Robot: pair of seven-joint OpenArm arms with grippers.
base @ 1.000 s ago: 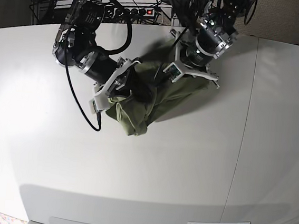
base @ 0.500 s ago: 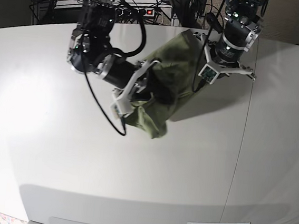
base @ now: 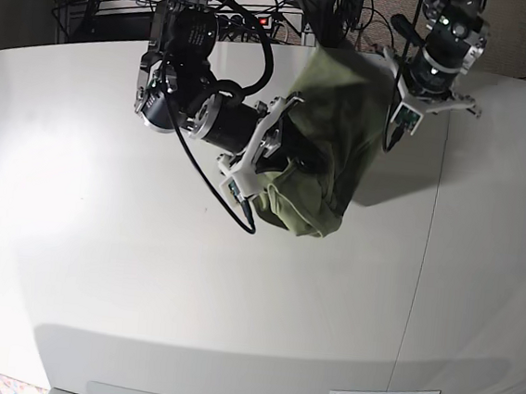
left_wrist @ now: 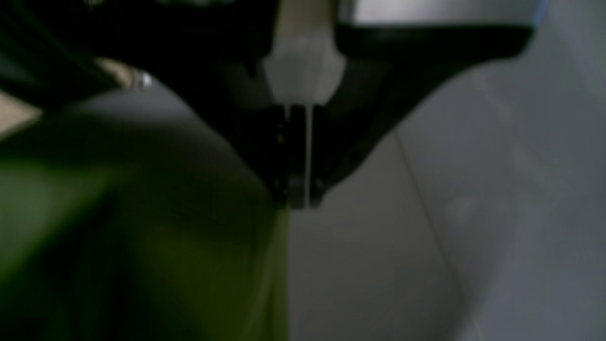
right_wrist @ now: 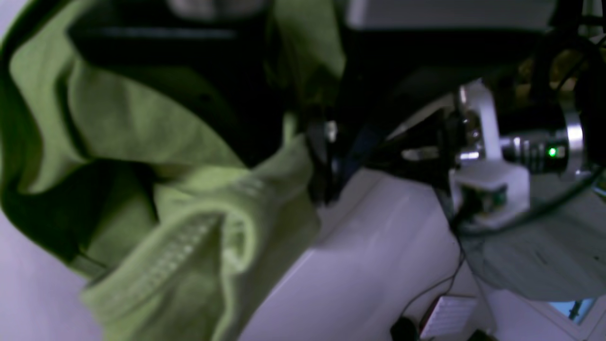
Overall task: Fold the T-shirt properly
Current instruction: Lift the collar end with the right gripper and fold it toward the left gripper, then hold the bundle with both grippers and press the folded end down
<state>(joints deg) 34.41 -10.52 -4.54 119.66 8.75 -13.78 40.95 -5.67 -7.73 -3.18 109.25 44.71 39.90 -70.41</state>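
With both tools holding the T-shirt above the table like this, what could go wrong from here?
1. The T-shirt hangs bunched between the right tool and the left tool, so it may land crumpled rather than flat.
2. The left tool seems to pinch only a thin edge; the cloth might slip out.
3. The loose lower fold could drag on the table.

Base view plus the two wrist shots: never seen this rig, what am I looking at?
It is a two-armed robot at a white table. The base view looks down from above; each wrist view comes from a camera mounted by one claw. In the base view both arms hold one green T-shirt bunched up above the table. The left claw looks shut, pinching an edge of the cloth, which hangs below it. The right claw looks shut on a ribbed hem. Both wrist pictures are dark and blurred. A thin seam runs down the table's right part; cables sit behind it.
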